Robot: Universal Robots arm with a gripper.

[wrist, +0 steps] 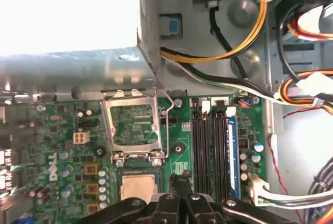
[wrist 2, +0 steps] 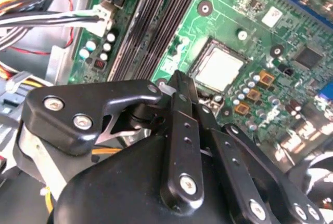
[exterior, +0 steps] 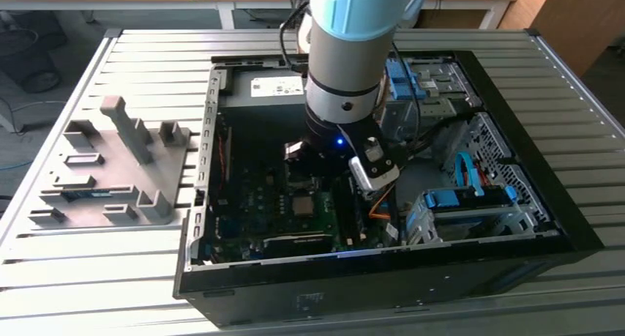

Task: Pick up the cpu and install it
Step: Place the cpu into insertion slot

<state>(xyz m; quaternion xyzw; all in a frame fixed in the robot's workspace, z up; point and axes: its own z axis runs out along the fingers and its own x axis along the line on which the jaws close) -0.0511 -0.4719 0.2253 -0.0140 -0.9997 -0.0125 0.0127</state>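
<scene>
Since the small square cpu with its dull silver-grey metal top (wrist: 138,187) already lies flat in its socket, just beside the jaws, with the thin silver hinged retaining frame (wrist: 130,122) standing open beyond it, the chief risk is judged to be a knock to the unclamped chip; a sideways drift of the black two-fingered gripper (wrist: 179,178) towards it could shift it on the socket contacts, and these could be bent; the thin bright wire lever (wrist: 167,125), which runs between the frame and the jaws, could be caught by the fingertips and sprung loose; on the far side of the jaws from the chip, the long black memory slots (wrist: 208,146) lie near, and their latches could be struck if the arm swung that way; further off on that side, the bundled orange, yellow and black cables (wrist: 304,86) could be snagged by the wrist.

The jaws are seen drawn together, with no gap visible between them in both wrist views; the cpu (wrist 2: 218,68) is not held by them and lies just apart from the gripper (wrist 2: 177,82); a small bright metal piece sits at the tips, but it is not pinched between them.
</scene>
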